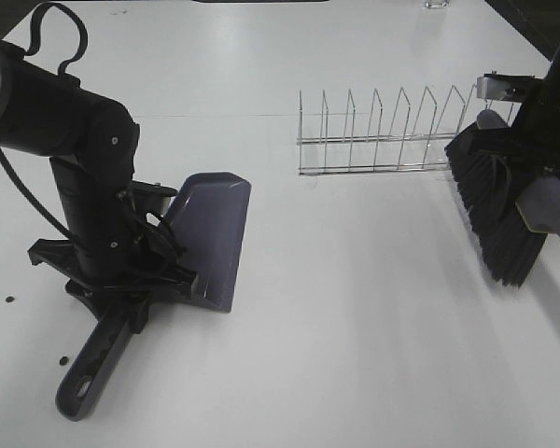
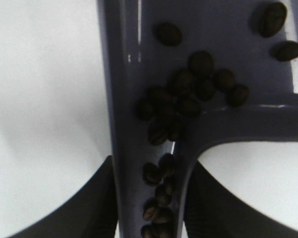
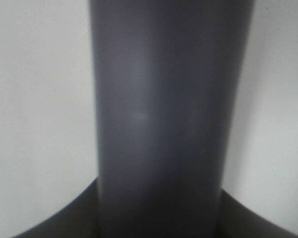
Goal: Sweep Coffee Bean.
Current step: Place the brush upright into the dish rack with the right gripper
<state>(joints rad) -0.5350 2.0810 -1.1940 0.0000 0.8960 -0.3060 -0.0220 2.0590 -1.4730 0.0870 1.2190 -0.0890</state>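
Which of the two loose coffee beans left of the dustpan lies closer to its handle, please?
The bean nearer the front edge, just left of the dustpan handle; the other bean sits farther left.

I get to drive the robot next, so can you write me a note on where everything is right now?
Left pincer: shut on the dustpan handle, pan tilted.
Right pincer: shut on the brush handle, brush at the right by the wire rack.
Done: many coffee beans lie in the dustpan.
Left: at least two stray beans on the table, left of the dustpan.
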